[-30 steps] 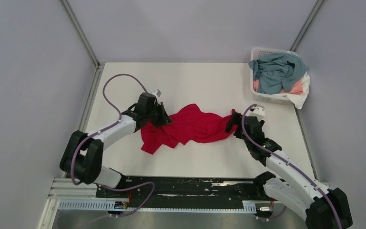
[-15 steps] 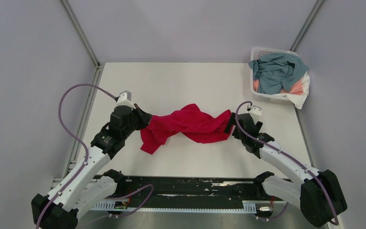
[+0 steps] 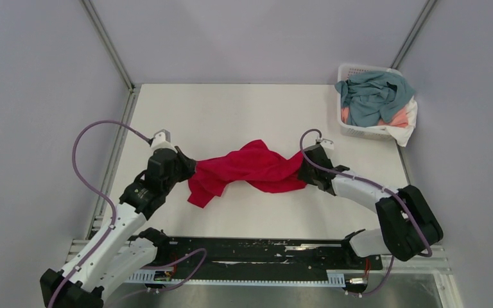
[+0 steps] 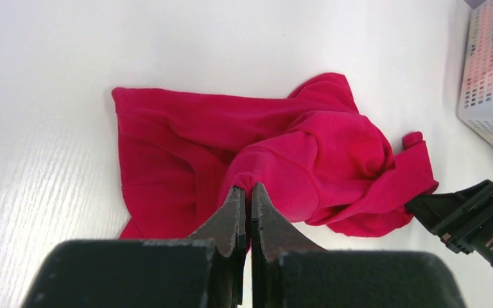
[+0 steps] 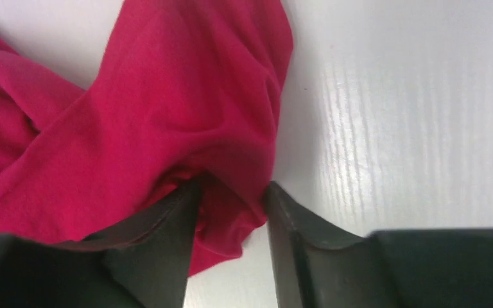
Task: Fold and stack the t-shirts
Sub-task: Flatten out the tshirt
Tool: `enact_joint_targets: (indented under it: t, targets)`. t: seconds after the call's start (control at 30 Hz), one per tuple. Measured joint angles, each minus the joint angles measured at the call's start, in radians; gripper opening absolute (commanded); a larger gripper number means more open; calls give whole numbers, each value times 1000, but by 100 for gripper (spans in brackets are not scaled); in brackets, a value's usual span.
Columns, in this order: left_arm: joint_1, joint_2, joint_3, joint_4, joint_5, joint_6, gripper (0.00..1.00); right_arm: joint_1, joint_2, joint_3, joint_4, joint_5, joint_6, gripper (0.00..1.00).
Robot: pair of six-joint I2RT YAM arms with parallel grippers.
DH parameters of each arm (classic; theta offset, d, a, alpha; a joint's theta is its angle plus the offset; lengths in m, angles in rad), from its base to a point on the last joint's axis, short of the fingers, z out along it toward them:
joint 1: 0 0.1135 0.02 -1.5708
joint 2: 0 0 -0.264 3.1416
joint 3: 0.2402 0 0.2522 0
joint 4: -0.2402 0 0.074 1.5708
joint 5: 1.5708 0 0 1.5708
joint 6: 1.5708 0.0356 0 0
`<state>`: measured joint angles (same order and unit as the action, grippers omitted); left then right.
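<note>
White table [image 3: 244, 109] holds red t-shirt [image 3: 250, 168], pinched by left hand [image 4: 244, 192], right hand [image 5: 231, 199] closing on it; basket [image 3: 359, 131] well apart.

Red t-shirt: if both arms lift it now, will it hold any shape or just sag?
The red t-shirt will likely sag: it lies twisted and creased between the left gripper and right gripper. It probably lifts easily, being thin cloth. The small pinches may slip.

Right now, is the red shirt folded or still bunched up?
Bunched and twisted, not folded. The red shirt is strung between the left gripper and the right gripper, its folds rumpled on the table.
</note>
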<state>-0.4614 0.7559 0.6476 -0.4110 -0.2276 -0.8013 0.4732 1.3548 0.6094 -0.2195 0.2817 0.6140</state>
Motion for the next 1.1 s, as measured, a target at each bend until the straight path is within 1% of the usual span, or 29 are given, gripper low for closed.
enact_joint_targets:
  t: [0.07, 0.1, 0.23, 0.3, 0.37, 0.43, 0.53, 0.63, 0.7, 0.8, 0.93, 1.1]
  targets:
    - [0, -3, 0, -3, -19, -1, 0, 0, 35, 10, 23, -1, -9, 7]
    - [0, -3, 0, -5, -34, -2, 0, 0, 52, 17, 31, 0, -12, 1]
    - [0, -3, 7, -21, -89, -1, 0, 0, 89, 56, 65, 4, -43, 0]
    - [0, -2, 37, -54, -109, 0, 0, 0, 85, 90, 55, 5, -61, 0]
    - [0, -5, 101, -97, -125, 4, 0, 3, 55, 134, 26, 12, -87, 0]
    - [0, -23, 185, -115, -143, 13, 0, 6, -23, 175, -9, 15, -118, 0]
    - [0, -82, 285, -123, -159, 33, 0, 10, -217, 235, -42, -11, -175, 0]
    - [0, -134, 411, -134, -143, 68, 0, 18, -438, 328, -53, -99, -233, 0]
    - [0, -156, 510, -140, -113, 93, 0, 23, -543, 399, -53, -173, -267, 0]
    - [0, -183, 656, -146, -51, 125, 0, 25, -644, 520, -57, -295, -311, 0]
    - [0, -232, 766, -124, 42, 153, 0, 26, -688, 683, -79, -454, -347, 0]
    - [0, -262, 873, -109, 171, 180, 0, 26, -690, 819, -106, -610, -356, 0]
